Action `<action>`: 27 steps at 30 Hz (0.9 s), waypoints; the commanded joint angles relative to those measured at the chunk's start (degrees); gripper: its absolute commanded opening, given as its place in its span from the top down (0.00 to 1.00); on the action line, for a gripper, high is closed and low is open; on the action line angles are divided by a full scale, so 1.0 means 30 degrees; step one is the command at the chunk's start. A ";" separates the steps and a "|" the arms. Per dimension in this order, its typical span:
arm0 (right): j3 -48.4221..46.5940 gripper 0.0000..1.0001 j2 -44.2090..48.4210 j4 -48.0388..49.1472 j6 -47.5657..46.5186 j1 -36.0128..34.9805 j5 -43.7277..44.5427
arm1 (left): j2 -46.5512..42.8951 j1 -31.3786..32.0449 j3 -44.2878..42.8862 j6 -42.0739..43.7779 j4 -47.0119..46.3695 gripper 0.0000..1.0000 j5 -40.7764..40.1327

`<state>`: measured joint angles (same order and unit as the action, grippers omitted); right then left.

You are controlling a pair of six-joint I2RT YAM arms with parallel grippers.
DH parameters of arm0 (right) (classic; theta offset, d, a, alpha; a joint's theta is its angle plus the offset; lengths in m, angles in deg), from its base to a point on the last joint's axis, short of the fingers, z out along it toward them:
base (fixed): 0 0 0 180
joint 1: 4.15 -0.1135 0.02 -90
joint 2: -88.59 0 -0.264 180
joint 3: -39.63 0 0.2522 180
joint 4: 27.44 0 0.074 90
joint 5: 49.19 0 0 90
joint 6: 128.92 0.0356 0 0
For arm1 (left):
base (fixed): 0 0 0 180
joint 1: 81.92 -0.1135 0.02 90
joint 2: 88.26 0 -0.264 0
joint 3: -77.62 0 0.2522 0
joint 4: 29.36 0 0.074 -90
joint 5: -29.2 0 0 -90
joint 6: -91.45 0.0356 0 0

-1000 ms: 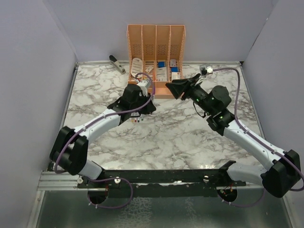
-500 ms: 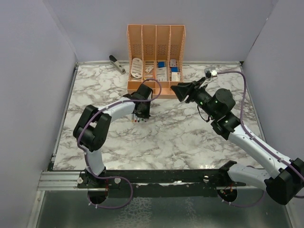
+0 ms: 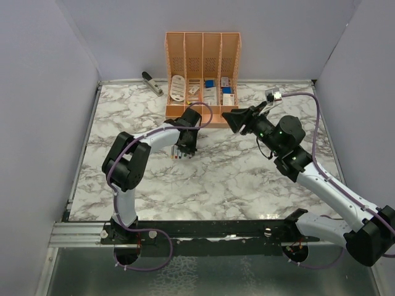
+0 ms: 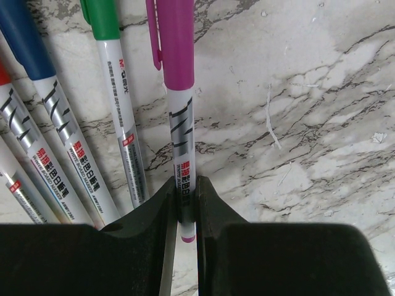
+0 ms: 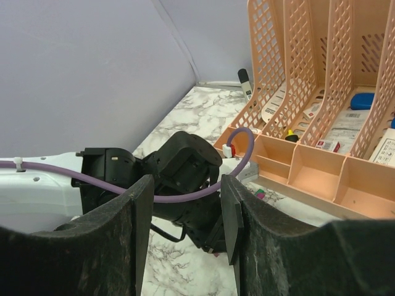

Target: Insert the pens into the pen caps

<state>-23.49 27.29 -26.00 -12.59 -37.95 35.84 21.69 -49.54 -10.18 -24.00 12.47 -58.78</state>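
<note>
In the left wrist view my left gripper (image 4: pixel 185 200) is shut on the rear end of a whitish pen (image 4: pixel 182 142) that has a purple cap (image 4: pixel 175 43) on its far end. To its left, side by side on the marble, lie a pen (image 4: pixel 123 142) with a green cap (image 4: pixel 99 18) and one with a blue cap (image 4: pixel 24 43). More barrels show at the left edge. From above, the left gripper (image 3: pixel 185 147) sits over the row of pens (image 3: pixel 177 155). My right gripper (image 3: pixel 235 120) hovers open in front of the organiser with nothing between its fingers (image 5: pixel 143 209).
An orange organiser (image 3: pixel 202 61) with stationery stands at the table's back, its front trays (image 5: pixel 308 169) close to the right gripper. A whitish marker with a black cap (image 3: pixel 152 83) lies at the back left. Grey walls enclose the marble table (image 3: pixel 234 179). The left arm's purple cable (image 5: pixel 185 196) crosses the right wrist view.
The left arm has folded, its elbow swinging in towards the middle, while its gripper stays at the pens. The right gripper has drawn slightly to the right.
</note>
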 commanded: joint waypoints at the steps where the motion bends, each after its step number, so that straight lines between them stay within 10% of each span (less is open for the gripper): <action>1: 0.0350 0.53 0.0521 -0.0057 0.0142 -0.0015 0.0294 | 0.0662 0.0090 -0.0637 0.0287 0.0226 0.86 0.0234; 12: 0.0362 0.53 0.0586 -0.0378 -0.0007 -0.0041 0.0449 | 0.1384 0.0076 -0.1099 0.0134 0.0224 0.77 0.0501; 16: 0.0447 0.53 0.0685 -0.0438 0.0010 -0.0036 0.0484 | 0.1304 0.0075 -0.1059 -0.0015 0.0250 0.47 0.0652; 27: 0.0742 0.53 0.0628 -0.0129 0.0219 -0.0037 0.0391 | 0.0489 0.0076 -0.1064 -0.0055 0.0109 0.46 0.0680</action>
<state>-22.03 28.27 -26.79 -12.22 -37.95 35.86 24.03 -49.50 -13.61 -24.33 11.88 -57.29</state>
